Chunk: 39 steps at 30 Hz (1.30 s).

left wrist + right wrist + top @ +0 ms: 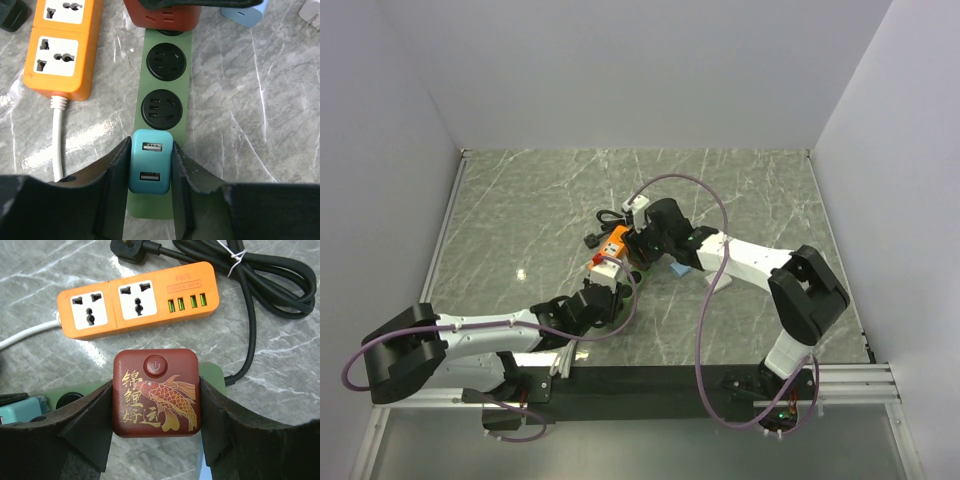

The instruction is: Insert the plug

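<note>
Left end effector (150, 146) clamps the teal USB plug (150, 169) on the green power strip (165, 86); right end effector (156, 389) grips a separate maroon switch block (156, 405).

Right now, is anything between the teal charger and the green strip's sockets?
Nothing visible. The teal USB charger, between the left jaws, sits over the near end of the green power strip; both black sockets ahead are bare.

Your dark grey-green, white-veined marble tabletop (520, 200) is boxed in by plain white wall panels (640, 70) at the back and both sides. A silver aluminium rail (860, 378) runs along its near edge, and a glare of light (523, 272) sits left of centre.
</note>
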Each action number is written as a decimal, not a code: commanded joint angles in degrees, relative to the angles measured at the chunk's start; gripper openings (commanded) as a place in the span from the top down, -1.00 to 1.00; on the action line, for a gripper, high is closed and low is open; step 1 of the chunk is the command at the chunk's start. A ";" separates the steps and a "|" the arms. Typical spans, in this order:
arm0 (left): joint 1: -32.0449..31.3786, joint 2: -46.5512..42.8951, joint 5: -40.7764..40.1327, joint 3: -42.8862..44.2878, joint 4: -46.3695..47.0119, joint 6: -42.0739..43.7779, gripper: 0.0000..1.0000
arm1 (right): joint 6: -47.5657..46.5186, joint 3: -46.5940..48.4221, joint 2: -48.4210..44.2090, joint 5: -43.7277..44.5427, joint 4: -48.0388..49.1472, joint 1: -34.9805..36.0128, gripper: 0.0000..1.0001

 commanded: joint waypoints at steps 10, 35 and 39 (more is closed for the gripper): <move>0.61 1.65 -3.50 2.60 -0.55 1.07 0.85 | 14.95 -12.91 -0.07 3.34 -0.95 8.27 1.00; 6.49 -0.72 7.57 2.95 1.28 6.96 0.71 | 21.36 -24.25 -0.33 7.03 8.72 10.21 1.00; 7.11 -1.25 11.35 2.16 2.52 7.66 0.54 | 22.24 -26.18 0.54 6.43 11.18 10.29 1.00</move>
